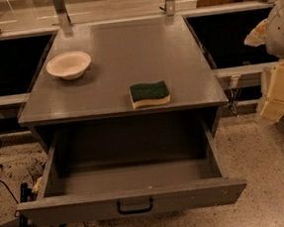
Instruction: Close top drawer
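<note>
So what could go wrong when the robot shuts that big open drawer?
1. The gripper hangs at the right edge, beside the cabinet, not in front of the top drawer. Coming round, it might bump the drawer's jutting right corner.
2. Pushing far from the handle could twist the drawer so it jams.
3. The sponge lies near the cabinet top's front edge; a hard slam might shake it off, perhaps sliding the bowl too.

Lab w/ floor cables (3, 186); pincer (278, 93) rt.
</note>
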You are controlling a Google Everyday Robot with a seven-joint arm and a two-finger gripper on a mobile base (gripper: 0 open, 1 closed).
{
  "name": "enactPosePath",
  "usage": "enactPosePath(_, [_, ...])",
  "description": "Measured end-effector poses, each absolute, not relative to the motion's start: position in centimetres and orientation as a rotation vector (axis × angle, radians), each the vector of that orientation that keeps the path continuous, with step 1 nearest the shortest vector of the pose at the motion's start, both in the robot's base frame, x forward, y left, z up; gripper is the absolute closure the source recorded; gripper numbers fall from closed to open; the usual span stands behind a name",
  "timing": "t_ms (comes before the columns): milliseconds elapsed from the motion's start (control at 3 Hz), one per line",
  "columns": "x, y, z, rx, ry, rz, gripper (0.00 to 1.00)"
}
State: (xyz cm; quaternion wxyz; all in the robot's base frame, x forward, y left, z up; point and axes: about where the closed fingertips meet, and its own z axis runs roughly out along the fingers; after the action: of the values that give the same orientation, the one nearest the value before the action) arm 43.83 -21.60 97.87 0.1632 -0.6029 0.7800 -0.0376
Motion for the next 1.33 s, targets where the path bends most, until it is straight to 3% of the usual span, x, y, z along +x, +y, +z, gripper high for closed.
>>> enactPosePath(333, [43.84, -21.60, 97.88, -1.719, 2.225, -0.107, 0.01])
enactPosePath(667, [43.84, -21.60, 97.88, -1.719, 2.225, -0.107, 0.22])
enactPosePath(1000, [43.84, -21.60, 97.88, -1.719, 2.225, -0.107, 0.53])
enactPosePath(1333, [43.84, -21.60, 97.88, -1.719, 2.225, -0.107, 0.76])
